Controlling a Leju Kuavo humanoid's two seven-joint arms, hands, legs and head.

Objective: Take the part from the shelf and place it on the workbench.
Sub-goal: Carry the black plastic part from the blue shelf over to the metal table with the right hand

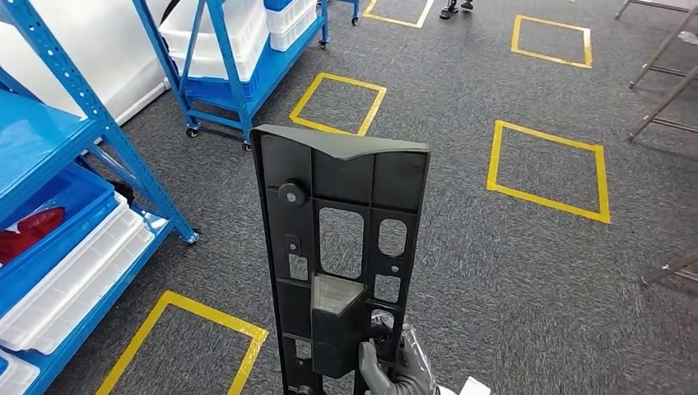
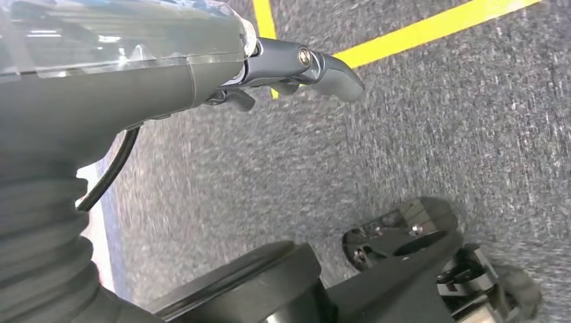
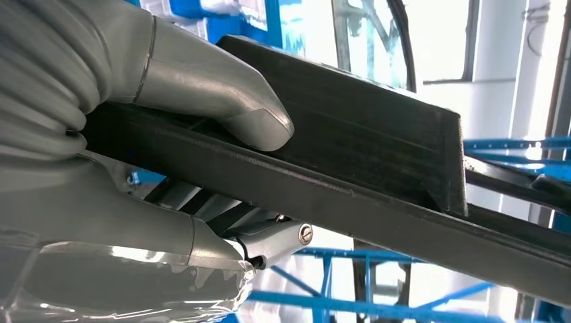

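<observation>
**Long black panel held upright by its bottom end, so expect it to lever around**

The part (image 1: 342, 255) is a long, flat black plastic panel with ribs, cut-out windows and a round boss on the face; it looks stiff and fairly light, not fragile, though that length means plenty of leverage on whatever holds it. The right robot hand (image 1: 397, 362) is clamped on its lower end; in the right wrist view the thumb (image 3: 222, 101) presses on one face of the part (image 3: 377, 155) and the darker fingers tuck under the other, so it's a pinch across the thin edge, which I'd guess could twist if jolted; a hold nearer the middle would be steadier.

Long axis runs straight up from the robot hand, the angled cap end at the top, ribbed face toward the head camera; below and beyond it is grey carpet with yellow tape squares (image 1: 337, 103), blue shelves (image 1: 123, 148) off to the left.

The left robot hand (image 2: 296, 70) hangs over the carpet with fingers apart, holding nothing.
</observation>
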